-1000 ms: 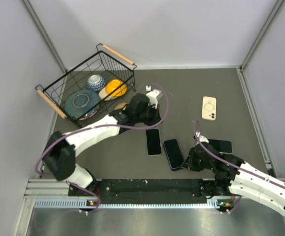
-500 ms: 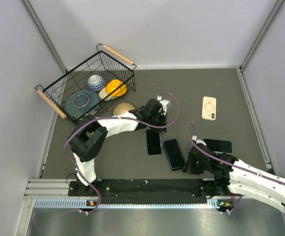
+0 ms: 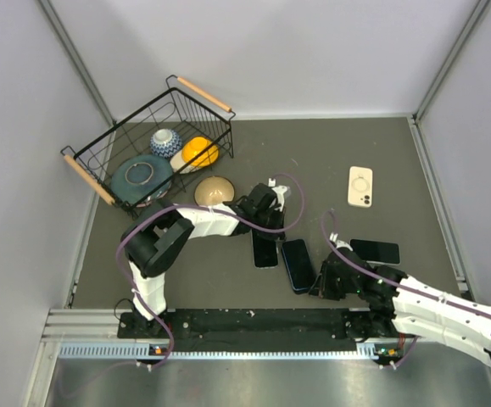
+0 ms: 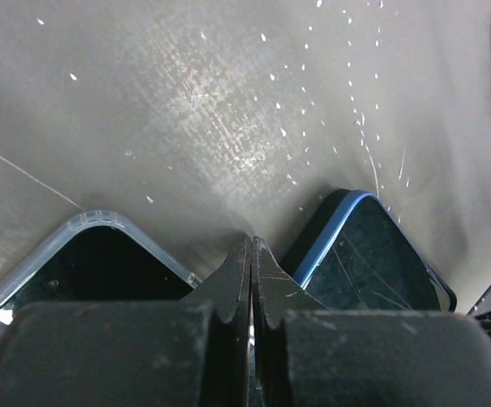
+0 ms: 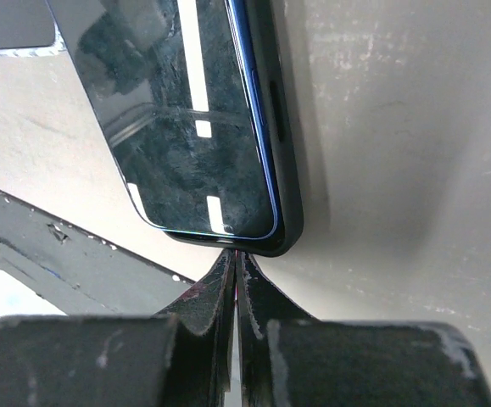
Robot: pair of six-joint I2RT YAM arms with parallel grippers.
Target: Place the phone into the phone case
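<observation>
- Table (image 3: 330, 153): the dark grey surface in front of you.
- Basket (image 3: 119, 121): stands at your far left.
- Bowl (image 3: 214, 190): just beside the basket, nearer the centre.
- Clear-rimmed phone (image 3: 265, 252) and blue phone (image 3: 299, 266): side by side, near centre.
- Black phone (image 3: 376, 251): to their right, lying crosswise.
- Cream case (image 3: 360, 186): farther back on your right, apart from the phones.
</observation>
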